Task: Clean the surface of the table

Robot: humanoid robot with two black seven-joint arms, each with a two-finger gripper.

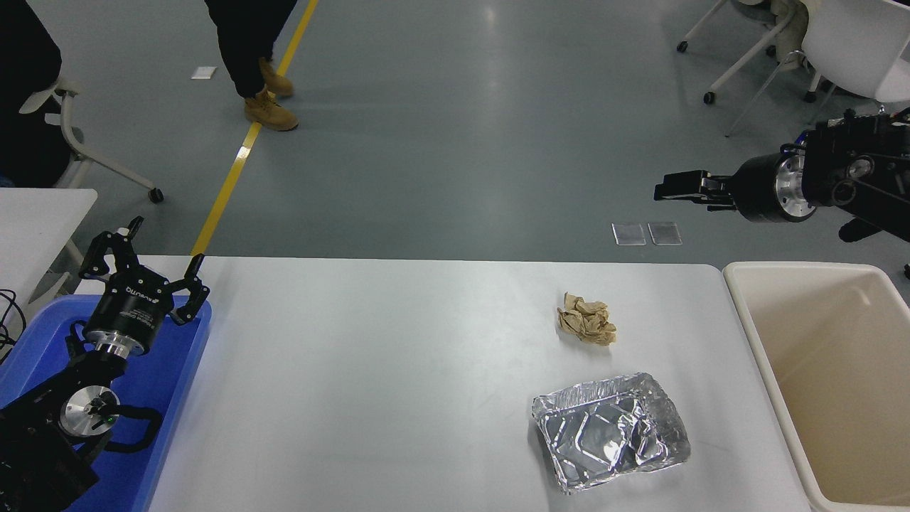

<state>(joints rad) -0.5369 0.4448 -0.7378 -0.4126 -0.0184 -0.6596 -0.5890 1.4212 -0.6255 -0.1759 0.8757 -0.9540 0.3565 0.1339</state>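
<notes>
The table surface (355, 370) is a wide white top. On its right half lie a crumpled brown paper ball (587, 319) and, nearer me, a crushed foil tray (611, 431). My right gripper (672, 190) comes in from the right edge, high over the floor beyond the table's far right corner, well above and behind the paper ball; it is seen side-on. My left gripper (165, 242) is parked open and empty at the lower left, over a blue bin (178, 370).
A beige tub (825, 370) stands against the table's right end. A smaller white table (35, 213) is at the left edge. A person's legs (256, 43) cross the floor at the top left. Wheeled chairs stand at the top right.
</notes>
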